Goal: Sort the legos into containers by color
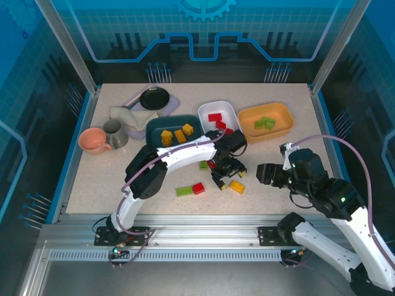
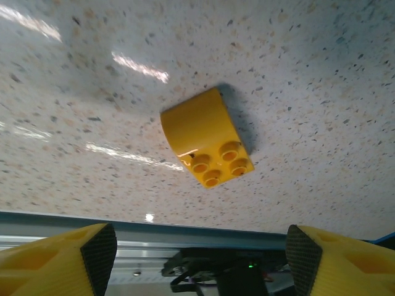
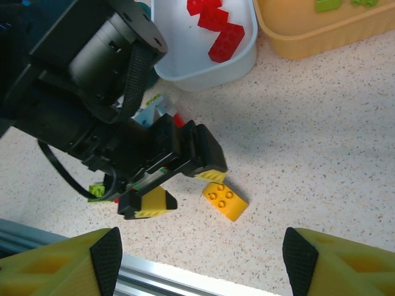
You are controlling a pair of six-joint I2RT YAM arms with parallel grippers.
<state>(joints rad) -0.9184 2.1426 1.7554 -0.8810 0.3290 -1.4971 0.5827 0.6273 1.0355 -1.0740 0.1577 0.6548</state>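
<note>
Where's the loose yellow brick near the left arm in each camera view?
Top external: yellow brick right of centre, beside the left gripper.
Left wrist: brick mid-picture, ahead of the open jaws.
Right wrist: brick lower middle, just right of the left gripper.
Shared landmark: the metal rail along the near edge.

Both my arms are the same build: left arm and right arm have white shells, black joints, lilac cable looped alongside. Fingers yellow, black cross-hatched pads. Black wrist block.
</note>
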